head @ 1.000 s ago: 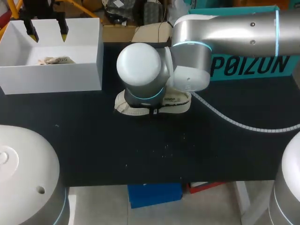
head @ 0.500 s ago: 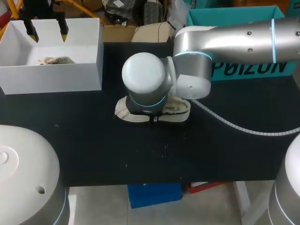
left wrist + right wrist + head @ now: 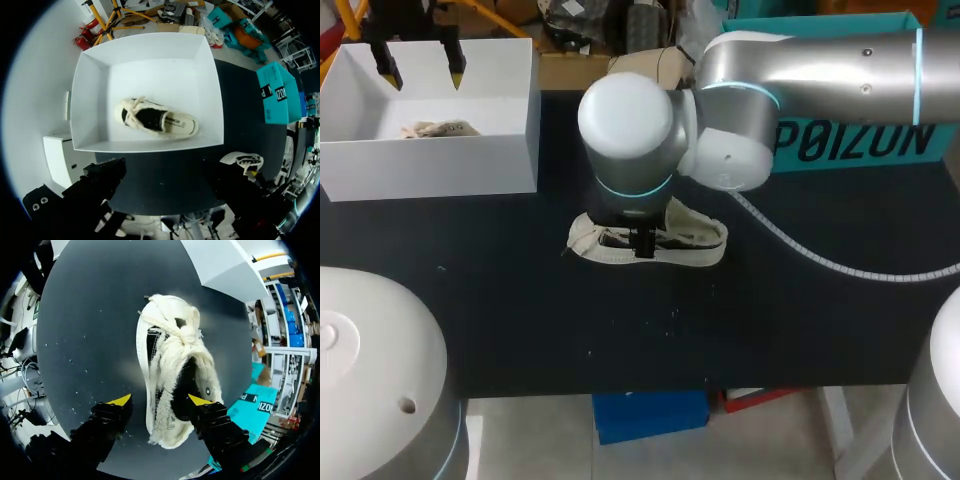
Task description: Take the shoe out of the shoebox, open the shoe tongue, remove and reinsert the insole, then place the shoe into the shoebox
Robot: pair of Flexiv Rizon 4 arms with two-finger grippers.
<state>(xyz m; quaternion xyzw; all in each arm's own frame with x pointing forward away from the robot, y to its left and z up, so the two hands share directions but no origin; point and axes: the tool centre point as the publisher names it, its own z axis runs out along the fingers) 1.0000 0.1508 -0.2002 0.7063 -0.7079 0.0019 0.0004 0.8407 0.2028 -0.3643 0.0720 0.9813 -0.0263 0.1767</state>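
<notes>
In the head view the right arm's wrist hangs over the cream shoe and hides most of its upper; only the toe, heel and sole edge show. The shoe lies on the black counter, well apart from the white shoebox. The right end effector is spread wide with nothing gripped. One yellow tip stands beside the sole and the other over the heel opening; whether either touches cannot be told. The left end effector hovers over the shoebox's far wall, fingers apart and empty; its own wrist view shows both fingers to their ends. A second shoe lies inside the shoebox. A teal box stands at the counter's far right, and a white cable trails across the counter near the shoe.
</notes>
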